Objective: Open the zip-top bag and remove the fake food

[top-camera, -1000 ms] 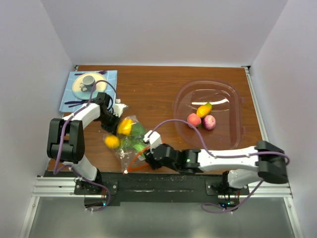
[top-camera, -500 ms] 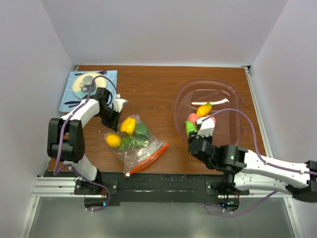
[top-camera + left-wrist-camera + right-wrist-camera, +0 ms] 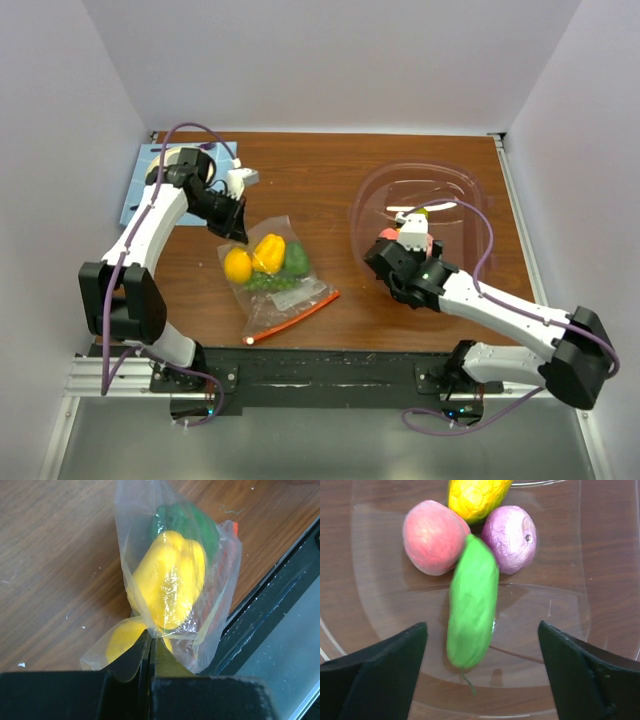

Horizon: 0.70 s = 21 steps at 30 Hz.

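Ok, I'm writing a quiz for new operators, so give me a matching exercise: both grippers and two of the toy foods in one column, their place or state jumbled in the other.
Things:
1. left gripper
2. right gripper
3. green cucumber
4. yellow pepper

Place or state:
A. lying in the clear tub
B. open, above the tub
C. inside the zip-top bag
D. shut on the bag's plastic

Pairs: 1-D, 2-B, 3-A, 4-C
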Tool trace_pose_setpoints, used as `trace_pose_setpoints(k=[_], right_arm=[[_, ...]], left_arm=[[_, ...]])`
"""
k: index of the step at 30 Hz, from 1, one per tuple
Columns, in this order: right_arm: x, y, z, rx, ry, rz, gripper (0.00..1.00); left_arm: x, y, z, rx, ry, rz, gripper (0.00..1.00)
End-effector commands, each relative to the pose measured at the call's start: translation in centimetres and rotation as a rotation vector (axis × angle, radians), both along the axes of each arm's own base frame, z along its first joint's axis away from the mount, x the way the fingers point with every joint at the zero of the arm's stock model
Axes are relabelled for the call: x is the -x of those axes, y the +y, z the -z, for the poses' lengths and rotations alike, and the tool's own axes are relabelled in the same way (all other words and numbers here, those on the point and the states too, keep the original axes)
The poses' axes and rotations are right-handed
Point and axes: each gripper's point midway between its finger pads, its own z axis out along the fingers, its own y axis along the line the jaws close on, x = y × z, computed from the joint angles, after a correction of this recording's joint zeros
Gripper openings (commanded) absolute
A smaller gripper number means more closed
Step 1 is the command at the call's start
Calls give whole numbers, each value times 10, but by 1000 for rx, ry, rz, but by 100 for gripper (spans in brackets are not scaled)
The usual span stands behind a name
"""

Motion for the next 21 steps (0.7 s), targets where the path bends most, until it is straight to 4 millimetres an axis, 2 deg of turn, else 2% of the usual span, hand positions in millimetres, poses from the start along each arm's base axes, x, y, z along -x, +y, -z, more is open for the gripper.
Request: trace_pose_setpoints(k=[1,4,5,6,7,9,10,11,12,13,14,15,16,17,19,21], right_arm=[[-18,18,-21,-47,-50,-20,99],[-22,21,-32,-41,-73,-45,99],[-23,23,-37,-46,-82,-57,99],[-22,27,-45,-56,-92,-98,99],[-18,36,-51,-69,-106,-143,98],[-10,55,-68,-118,-157,-258,90],[2,73,-70,-137,-165,-342,86],[8,84,-72,-160,-179,-386,72],[15,91,-72,-176,-181,-422,65],[30,108,-71,-210,-168,-497,57],[37,117,-63,-237,-163,-538,42],[46,128,-59,-267,-155,-582,35],[63,145,-54,-300,-139,-665,28],[69,155,-47,-333,-147,-697,14],[85,175,-32,-342,-120,-761,3],[93,194,-24,-358,-110,-814,0]], left_arm=[[19,0,11,-3,42,16,0],[16,13,37,-88,38,-19,0],[9,17,43,-111,12,-36,0],[10,27,55,-169,21,-54,0],[7,31,60,-194,12,-65,0],[0,44,76,-269,-3,-95,0],[-2,48,81,-291,-10,-105,0],[-9,51,84,-309,-32,-118,0],[-9,59,95,-357,-18,-134,0],[-11,62,99,-373,-22,-141,0],[-15,63,102,-383,-27,-149,0],[-13,67,110,-401,-12,-152,0],[-12,66,113,-406,-7,-150,0],[-13,66,115,-408,-9,-153,0],[-11,64,122,-422,-1,-149,0],[-7,61,125,-430,3,-138,0]])
